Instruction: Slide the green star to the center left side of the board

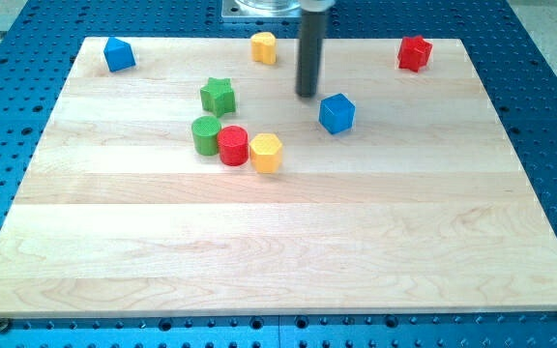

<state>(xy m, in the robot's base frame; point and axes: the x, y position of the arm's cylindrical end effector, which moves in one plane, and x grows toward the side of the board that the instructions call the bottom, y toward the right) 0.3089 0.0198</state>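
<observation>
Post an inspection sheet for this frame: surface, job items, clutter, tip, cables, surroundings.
Surface: wooden board, flat, lower half bare.
Job's things: green star, upper left of centre, above the green cylinder; not yet at the left edge.
Clutter: red cylinder and yellow hexagonal block in a row with the green cylinder; blue cube; blue block top left; yellow block top centre; red block top right.
Grippers: none; my tip lies to the right of the star, apart from it, left of the blue cube.
Cables: nothing seen.
Surroundings: blue perforated table.

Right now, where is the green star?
The green star sits left of centre in the view's upper part, just above the green cylinder, left of my tip.
</observation>
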